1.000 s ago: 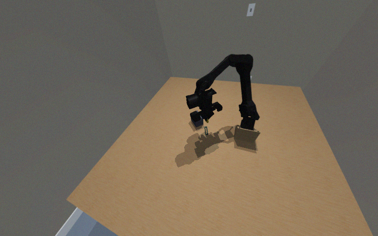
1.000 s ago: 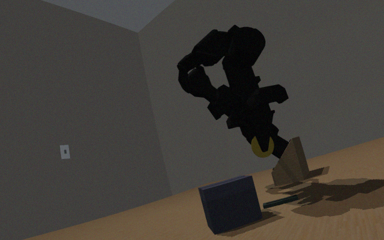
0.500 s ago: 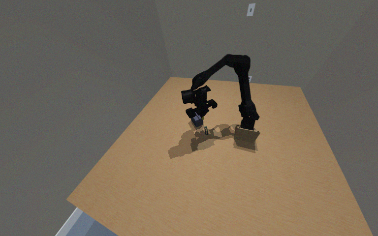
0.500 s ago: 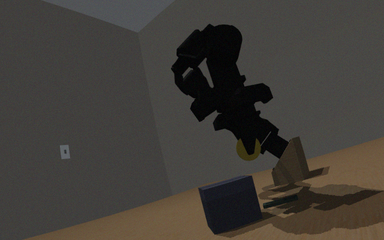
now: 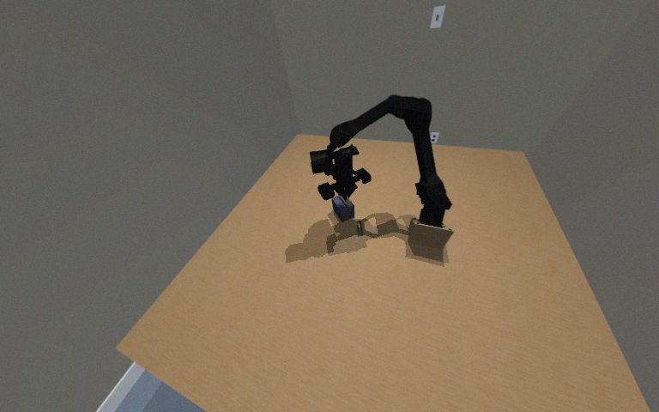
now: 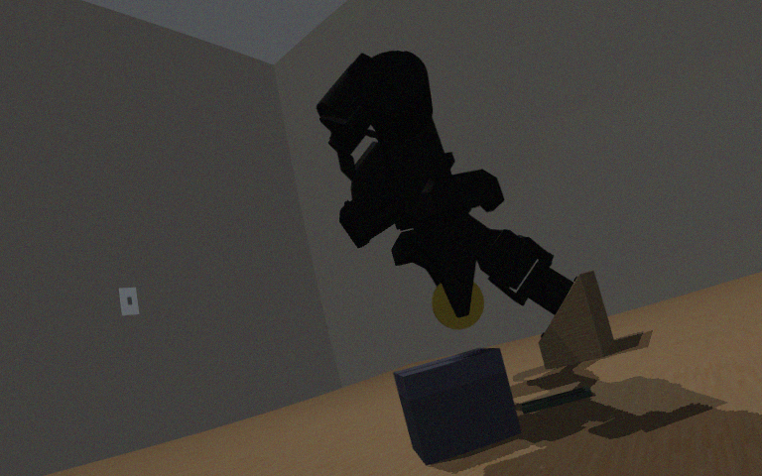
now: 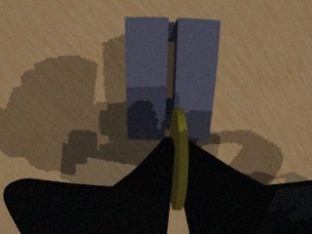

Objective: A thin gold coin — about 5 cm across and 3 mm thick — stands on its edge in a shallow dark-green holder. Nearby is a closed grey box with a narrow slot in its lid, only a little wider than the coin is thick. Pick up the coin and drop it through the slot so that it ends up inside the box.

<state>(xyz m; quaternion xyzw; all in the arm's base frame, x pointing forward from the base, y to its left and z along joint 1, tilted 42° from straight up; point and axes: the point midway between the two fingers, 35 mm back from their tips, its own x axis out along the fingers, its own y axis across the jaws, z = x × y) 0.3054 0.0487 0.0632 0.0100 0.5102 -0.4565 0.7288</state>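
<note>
My gripper [image 5: 346,197] [image 6: 459,312] [image 7: 174,144] is shut on the gold coin [image 6: 444,313] [image 7: 179,150], holding it on edge above the grey box [image 5: 343,209] [image 6: 457,404] [image 7: 150,72]. In the wrist view the coin's edge lines up with the narrow slot [image 7: 172,58] that runs down the middle of the lid. In the exterior view the coin hangs clear above the box top. The dark-green holder [image 5: 359,227] [image 6: 553,400] lies empty on the table beside the box, toward the arm's base.
The arm's tan base block [image 5: 430,235] [image 6: 578,325] stands to the right of the box and holder. The wooden table [image 5: 340,315] stretches wide around them; arm shadows fall on it near the box.
</note>
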